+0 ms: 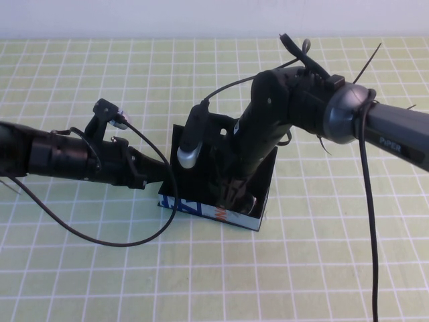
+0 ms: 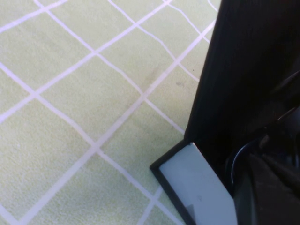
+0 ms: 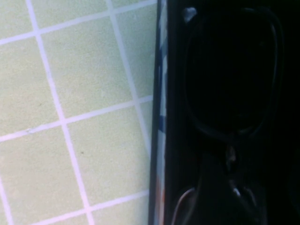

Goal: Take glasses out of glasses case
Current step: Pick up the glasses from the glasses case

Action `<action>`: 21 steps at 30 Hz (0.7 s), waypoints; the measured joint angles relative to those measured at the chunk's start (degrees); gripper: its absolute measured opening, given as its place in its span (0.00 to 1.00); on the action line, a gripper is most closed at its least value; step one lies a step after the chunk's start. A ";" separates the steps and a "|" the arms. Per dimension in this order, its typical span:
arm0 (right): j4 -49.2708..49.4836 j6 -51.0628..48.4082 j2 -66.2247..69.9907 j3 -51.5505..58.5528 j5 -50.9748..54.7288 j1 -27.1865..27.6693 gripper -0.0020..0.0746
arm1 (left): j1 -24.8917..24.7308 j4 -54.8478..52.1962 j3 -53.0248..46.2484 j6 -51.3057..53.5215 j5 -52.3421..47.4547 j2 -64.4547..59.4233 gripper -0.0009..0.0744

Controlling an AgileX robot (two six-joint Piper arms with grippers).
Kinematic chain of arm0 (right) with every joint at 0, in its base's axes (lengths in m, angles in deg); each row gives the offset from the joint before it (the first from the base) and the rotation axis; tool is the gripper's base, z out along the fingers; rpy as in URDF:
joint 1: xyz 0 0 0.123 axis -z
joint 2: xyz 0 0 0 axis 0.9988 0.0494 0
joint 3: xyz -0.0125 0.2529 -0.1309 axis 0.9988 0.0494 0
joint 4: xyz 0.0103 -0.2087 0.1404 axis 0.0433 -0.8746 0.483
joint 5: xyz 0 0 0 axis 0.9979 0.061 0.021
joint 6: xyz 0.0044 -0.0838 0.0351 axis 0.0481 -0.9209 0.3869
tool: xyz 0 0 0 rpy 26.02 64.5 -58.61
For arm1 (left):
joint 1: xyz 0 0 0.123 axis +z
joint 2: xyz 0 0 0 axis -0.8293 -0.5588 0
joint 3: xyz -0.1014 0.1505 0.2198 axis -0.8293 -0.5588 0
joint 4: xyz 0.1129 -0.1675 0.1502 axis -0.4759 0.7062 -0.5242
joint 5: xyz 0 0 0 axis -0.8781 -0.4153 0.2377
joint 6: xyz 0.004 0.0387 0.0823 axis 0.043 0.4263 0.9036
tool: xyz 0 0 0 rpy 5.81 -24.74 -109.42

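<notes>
The glasses case (image 1: 208,211) stands open in the middle of the table, light blue printed side toward me, black lid (image 1: 218,134) raised at its back left. My right gripper (image 1: 239,198) reaches down into the case. In the right wrist view the black glasses (image 3: 229,79) lie inside on the dark lining, next to the case's side wall (image 3: 161,117). My left gripper (image 1: 159,176) is at the case's left end, by the lid. The left wrist view shows the lid (image 2: 243,70) and a pale blue side (image 2: 201,187) close up.
The table is covered by a green cloth with a white grid (image 1: 100,268). A black cable (image 1: 107,238) loops from the left arm over the cloth in front of it. Another cable (image 1: 369,221) hangs from the right arm on the right.
</notes>
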 joint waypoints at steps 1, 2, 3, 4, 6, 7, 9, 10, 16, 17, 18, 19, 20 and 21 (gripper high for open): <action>0.00 0.00 0.11 0.00 -0.10 0.00 0.43 | 0.00 0.00 0.00 0.00 0.00 0.00 0.01; 0.00 0.00 0.11 0.00 -0.09 0.00 0.43 | 0.00 0.00 0.00 0.00 0.00 0.00 0.01; 0.00 0.00 0.20 0.00 -0.09 0.00 0.43 | 0.00 0.00 0.00 0.00 0.00 0.00 0.01; 0.00 0.00 0.20 0.00 -0.38 0.00 0.43 | 0.00 0.00 0.00 0.00 0.00 0.00 0.01; 0.00 0.00 0.20 0.00 -0.95 0.00 0.43 | 0.00 0.00 0.00 0.00 0.00 0.00 0.01; 0.00 0.00 0.23 0.00 -1.32 0.00 0.43 | 0.00 0.00 0.00 0.00 0.00 0.00 0.01; 0.00 0.00 0.62 0.00 -1.63 0.00 0.43 | 0.00 0.00 0.00 0.00 0.00 0.00 0.01; 0.00 0.00 0.87 0.00 -1.63 0.00 0.43 | 0.00 0.00 0.00 0.00 0.00 0.00 0.01; -0.09 0.00 1.28 -0.09 -1.63 0.00 0.43 | 0.00 0.00 0.02 -0.19 0.00 0.00 0.01; -0.09 0.00 1.28 -0.09 -1.63 0.00 0.43 | 0.00 0.00 0.02 -0.23 0.00 0.00 0.01; -0.09 0.00 1.28 -0.09 -1.63 0.00 0.43 | 0.00 0.00 0.02 -0.34 0.00 0.00 0.01; -0.09 0.00 1.28 -0.09 -1.63 0.00 0.43 | 0.00 -0.11 0.02 -0.34 0.00 0.00 0.01; -0.09 0.00 1.28 -0.09 -1.63 0.00 0.42 | 0.00 -0.11 0.02 -0.34 0.00 0.00 0.01; -0.20 0.00 1.28 -0.09 -1.63 0.00 0.41 | 0.00 -0.22 0.12 -0.34 0.00 0.00 0.01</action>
